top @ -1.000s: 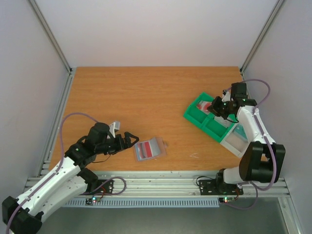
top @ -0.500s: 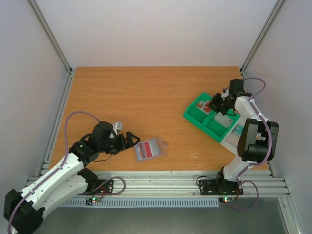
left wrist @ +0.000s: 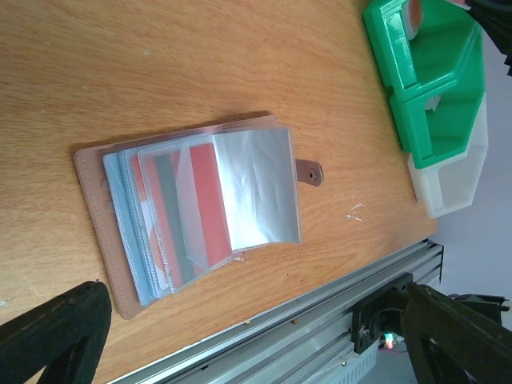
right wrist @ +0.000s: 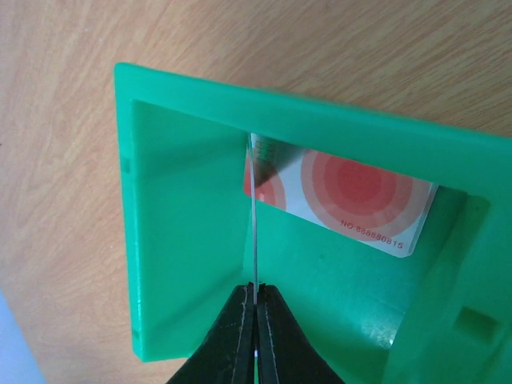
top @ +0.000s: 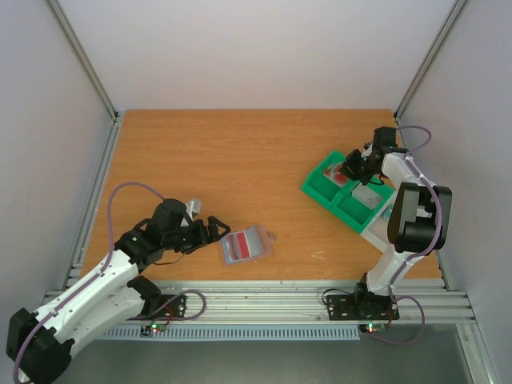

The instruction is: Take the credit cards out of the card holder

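The card holder lies open and flat on the worktop, close to the near edge and about midway along it. In the left wrist view its clear sleeves fan out over a brown cover with a snap tab. A red card with a dark stripe shows through the plastic. The glare and overlap of the sleeves hide how many other cards lie beneath.

The left hand hovers just left of the holder, its fingers spread wide and holding nothing. In its own camera only the two dark fingers show, cut off by the bottom corners.

Near the right edge sits the green tray. The right hand is over its far compartment, pinched tight on a thin card. That card is seen edge-on, so its face cannot be made out. Behind it a white card with red rings leans in the compartment, its upper edge hidden by the tray wall.
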### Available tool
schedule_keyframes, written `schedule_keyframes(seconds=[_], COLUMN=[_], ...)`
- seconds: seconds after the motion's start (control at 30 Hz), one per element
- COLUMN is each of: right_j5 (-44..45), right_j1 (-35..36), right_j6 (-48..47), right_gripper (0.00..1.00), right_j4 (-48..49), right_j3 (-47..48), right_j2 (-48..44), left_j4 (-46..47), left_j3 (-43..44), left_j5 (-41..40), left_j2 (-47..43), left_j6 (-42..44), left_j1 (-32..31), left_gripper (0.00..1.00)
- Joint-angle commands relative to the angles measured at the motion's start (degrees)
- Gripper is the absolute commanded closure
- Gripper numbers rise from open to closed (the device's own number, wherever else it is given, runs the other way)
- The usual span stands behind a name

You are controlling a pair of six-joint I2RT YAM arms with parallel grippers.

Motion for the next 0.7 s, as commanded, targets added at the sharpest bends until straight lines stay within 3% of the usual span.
schedule_keyframes(seconds=[0.0,0.67], right_j5=[2.29,6.88], right_j1=[-0.13,-0.13], right_j6=[0.35,0.7], right_gripper=[0.95,0.86], right_j4=[1.54,0.41], right_j3=[1.8,2.54], right_j2=[1.19,3.38], left_j4=[1.93,0.77], left_j3=[-0.36,-0.99], left_j5=[-0.64,-1.66], left_j2=[-0.15,-1.57], left_j6=[0.26,-0.88], left_j1=[-0.25,-0.28], left_gripper=[0.01,0.01])
